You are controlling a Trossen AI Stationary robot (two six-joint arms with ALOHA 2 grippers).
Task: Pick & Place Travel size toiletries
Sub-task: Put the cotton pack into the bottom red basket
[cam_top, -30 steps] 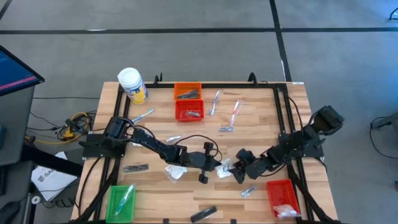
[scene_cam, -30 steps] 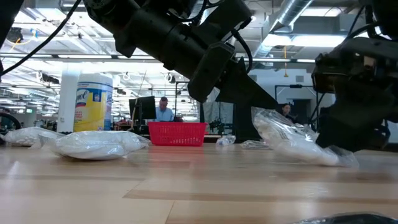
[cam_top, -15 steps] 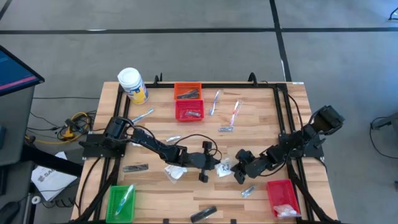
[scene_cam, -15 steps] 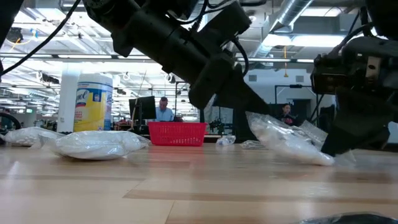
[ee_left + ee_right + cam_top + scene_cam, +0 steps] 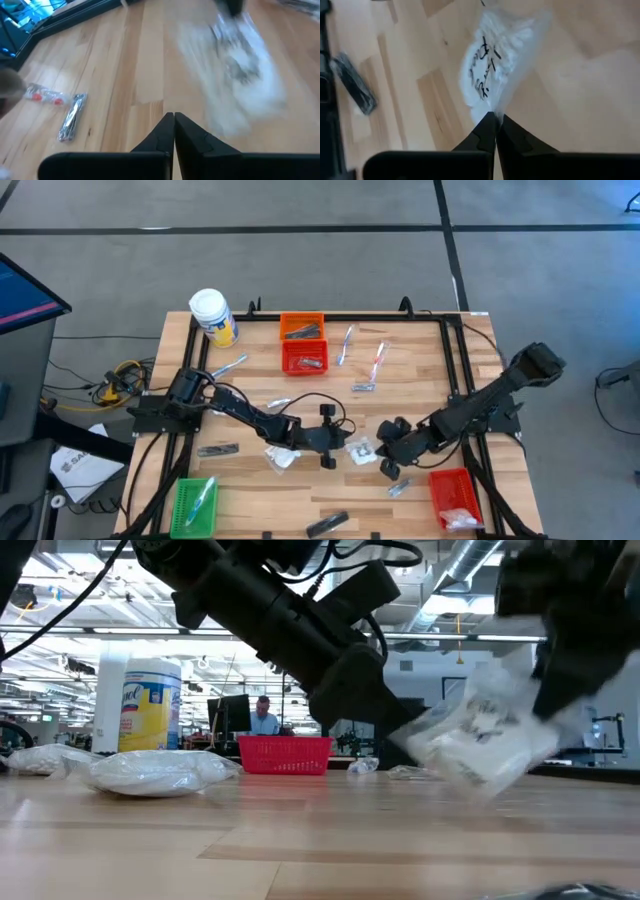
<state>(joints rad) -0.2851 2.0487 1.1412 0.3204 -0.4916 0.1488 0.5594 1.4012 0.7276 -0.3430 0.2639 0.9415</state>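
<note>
A white packet with black writing [image 5: 495,55] hangs from my right gripper [image 5: 493,116], which is shut on it. In the low view the packet [image 5: 480,745] is off the wood. From above, the packet [image 5: 361,450] lies between the two grippers at the table's middle. My left gripper [image 5: 174,116] is shut. It points at the packet from the table's left [image 5: 345,445] with a gap between them. More toiletries lie flat on the table: a white packet [image 5: 280,458], a foil sachet [image 5: 218,449] and a dark tube [image 5: 327,524]. My right gripper pinches the packet by a thin edge [image 5: 489,106] between its two fingers. The fingers come slanting down from the table's right. The packet is lifted clear of the table and hangs tilted below the fingers [image 5: 545,690].
A red basket [image 5: 455,495] with white packets sits at the near right corner and a green basket [image 5: 195,502] at the near left. Orange [image 5: 302,328] and red [image 5: 305,357] baskets and a white jar [image 5: 213,317] stand at the far edge. Sticks [image 5: 378,360] and a sachet [image 5: 398,487] lie around.
The right gripper has risen with the packet. The packet lay on the table a second ago and now hangs tilted, clear of the wood. The left gripper has stayed beside it, almost still.
</note>
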